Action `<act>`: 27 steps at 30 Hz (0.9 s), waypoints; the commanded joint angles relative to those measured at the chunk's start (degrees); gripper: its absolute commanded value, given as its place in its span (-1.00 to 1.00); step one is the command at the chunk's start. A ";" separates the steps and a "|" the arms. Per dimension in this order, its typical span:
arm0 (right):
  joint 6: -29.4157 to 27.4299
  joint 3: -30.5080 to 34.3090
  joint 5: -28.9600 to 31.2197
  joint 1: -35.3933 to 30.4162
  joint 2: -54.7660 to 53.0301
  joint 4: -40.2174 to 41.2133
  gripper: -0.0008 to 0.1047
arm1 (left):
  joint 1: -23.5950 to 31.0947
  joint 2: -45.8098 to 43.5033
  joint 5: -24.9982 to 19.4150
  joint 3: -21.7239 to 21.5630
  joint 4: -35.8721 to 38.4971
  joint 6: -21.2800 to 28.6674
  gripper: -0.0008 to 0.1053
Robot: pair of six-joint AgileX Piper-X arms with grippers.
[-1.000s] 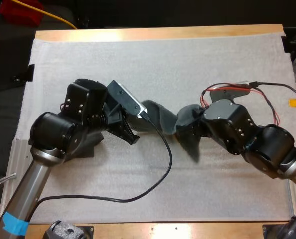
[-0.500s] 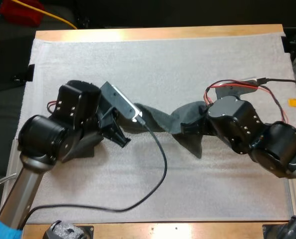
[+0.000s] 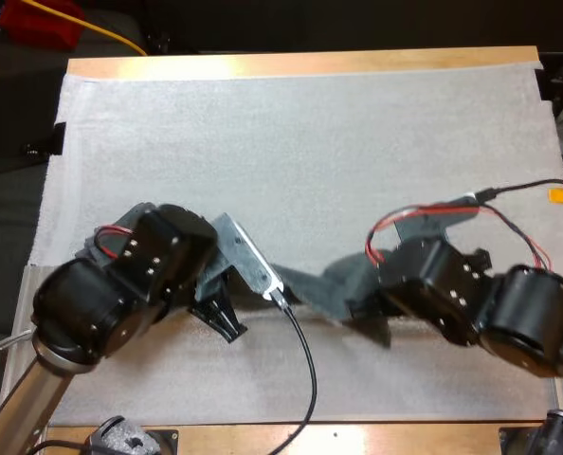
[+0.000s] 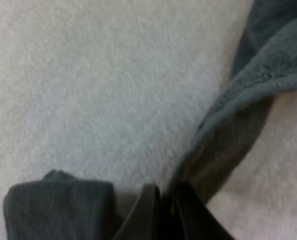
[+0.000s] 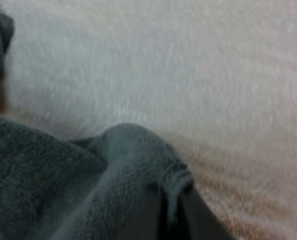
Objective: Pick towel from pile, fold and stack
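Dark grey-green towel [image 3: 324,286], a rumpled sideways band

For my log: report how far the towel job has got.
Done: one towel has been picked up. In hand: the left hand and the right hand each pinch an end of it, so it is stretched between them over the mat. Left: it is not folded yet, and stacking comes after that.

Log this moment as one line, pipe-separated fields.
left gripper: shut on towel | right gripper: shut on towel | towel: stretched between both, over white mat
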 commanded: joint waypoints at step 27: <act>5.21 9.95 -2.29 -4.94 -2.97 -3.96 -0.97 | -9.45 2.15 -9.46 9.24 -4.47 -7.14 -0.98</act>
